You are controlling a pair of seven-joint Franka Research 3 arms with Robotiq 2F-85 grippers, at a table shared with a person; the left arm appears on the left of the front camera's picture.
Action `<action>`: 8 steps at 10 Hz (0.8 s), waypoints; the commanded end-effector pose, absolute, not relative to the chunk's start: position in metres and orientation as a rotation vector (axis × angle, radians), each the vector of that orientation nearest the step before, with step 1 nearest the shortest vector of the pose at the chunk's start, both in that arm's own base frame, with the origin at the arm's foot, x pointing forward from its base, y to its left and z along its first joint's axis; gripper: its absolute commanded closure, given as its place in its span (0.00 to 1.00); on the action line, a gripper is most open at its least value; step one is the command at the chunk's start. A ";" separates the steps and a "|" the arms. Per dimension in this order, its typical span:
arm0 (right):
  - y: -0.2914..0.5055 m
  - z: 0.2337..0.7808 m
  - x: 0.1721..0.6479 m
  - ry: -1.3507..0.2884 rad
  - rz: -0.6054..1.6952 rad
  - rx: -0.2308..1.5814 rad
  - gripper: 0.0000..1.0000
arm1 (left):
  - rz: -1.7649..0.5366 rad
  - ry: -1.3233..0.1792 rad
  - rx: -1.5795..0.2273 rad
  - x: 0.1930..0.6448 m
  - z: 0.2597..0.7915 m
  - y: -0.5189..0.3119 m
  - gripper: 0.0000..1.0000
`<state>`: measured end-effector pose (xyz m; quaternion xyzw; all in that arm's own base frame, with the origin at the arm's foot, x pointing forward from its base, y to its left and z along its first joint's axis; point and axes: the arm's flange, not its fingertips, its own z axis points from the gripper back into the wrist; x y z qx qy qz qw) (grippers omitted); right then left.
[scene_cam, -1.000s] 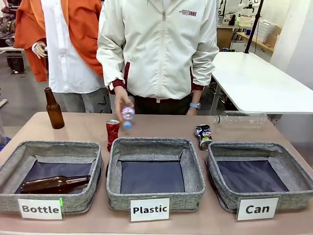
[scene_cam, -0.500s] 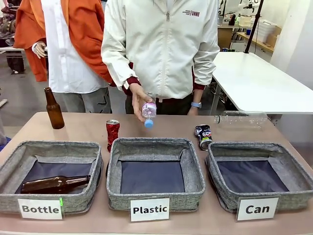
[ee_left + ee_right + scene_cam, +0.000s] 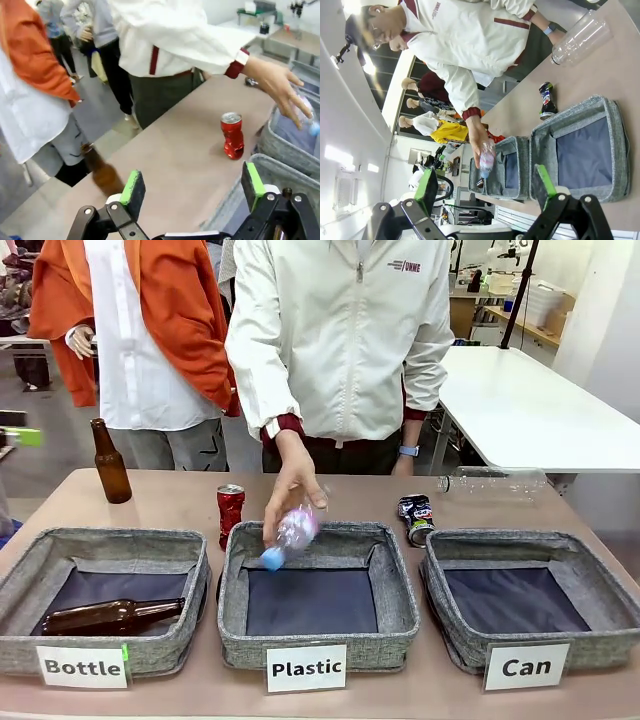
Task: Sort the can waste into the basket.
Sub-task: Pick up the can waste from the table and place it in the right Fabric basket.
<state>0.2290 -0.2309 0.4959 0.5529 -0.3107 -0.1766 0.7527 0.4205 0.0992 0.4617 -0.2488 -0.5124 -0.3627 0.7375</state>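
Note:
The dented red can [image 3: 230,512] stands upright on the table behind the gap between the Bottle and Plastic baskets, and it shows again [image 3: 232,136] in the left wrist view. The crushed dark can [image 3: 417,518] lies behind the left corner of the grey basket [image 3: 468,642] labelled "Can", whose dark floor is bare. In the right wrist view the dark can [image 3: 546,100] lies just beyond that basket [image 3: 616,145]. My left gripper [image 3: 192,185] is open, well short of the red can. My right gripper [image 3: 486,182] is open and holds nothing.
A person's hand [image 3: 292,480] holds a small plastic bottle [image 3: 290,532] over the back of the Plastic basket [image 3: 235,625]. One brown bottle [image 3: 110,615] lies in the Bottle basket, another [image 3: 109,462] stands at back left. A clear bottle [image 3: 492,482] lies at back right.
The person's hand has carried the small plastic bottle rightward from beside the red can and down over the Plastic basket. The cans have not moved.

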 end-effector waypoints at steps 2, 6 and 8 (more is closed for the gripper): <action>-0.231 0.497 0.231 -0.713 -0.365 1.222 0.00 | -0.852 -1.056 -0.472 0.469 0.456 0.051 0.00; -0.231 0.497 0.231 -0.713 -0.365 1.222 0.00 | -0.892 -0.971 -0.513 0.478 0.458 0.050 0.00; -0.231 0.497 0.231 -0.713 -0.365 1.222 0.00 | -0.890 -0.973 -0.581 0.460 0.457 0.069 0.00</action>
